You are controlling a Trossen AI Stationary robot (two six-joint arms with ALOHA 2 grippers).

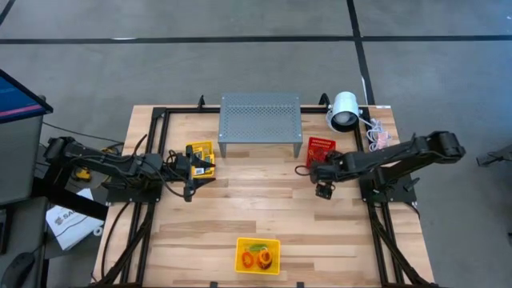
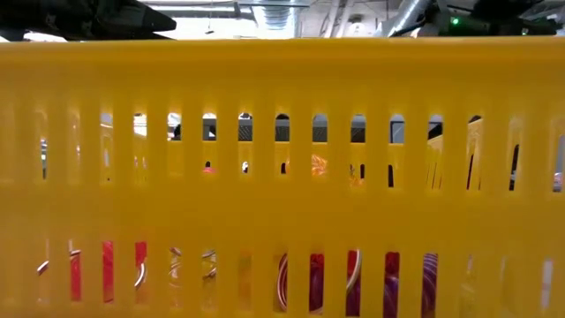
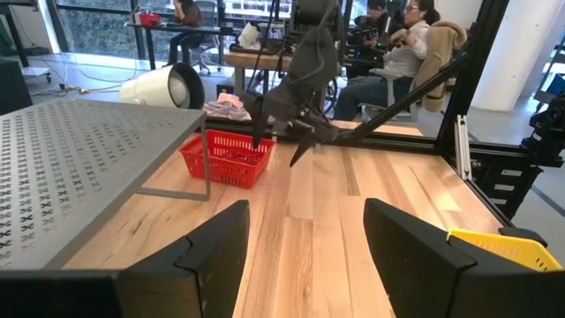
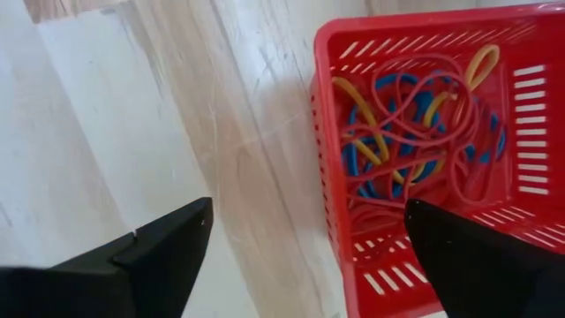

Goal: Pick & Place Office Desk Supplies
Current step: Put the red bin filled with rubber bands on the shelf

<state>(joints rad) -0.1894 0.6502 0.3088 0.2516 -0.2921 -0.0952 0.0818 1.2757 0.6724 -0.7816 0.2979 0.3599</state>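
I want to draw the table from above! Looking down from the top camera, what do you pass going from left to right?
Left arm's jaws, open, at left gripper → yellow basket → grey perforated stand → red basket → white lamp.

Both arms are stretched in toward the middle of the table from their own sides, lying pretty low and nearly horizontal in the high view. Left gripper (image 1: pixel 194 170) points inward toward the right arm, fingers (image 3: pixel 212 256) spread apart with nothing between them. Right gripper (image 1: pixel 323 190) is angled down at the table with its wrist bent, fingers (image 4: pixel 163 243) wide apart and empty too. From the left wrist view, the right gripper (image 3: pixel 281 146) hangs nose-down just above the wood.
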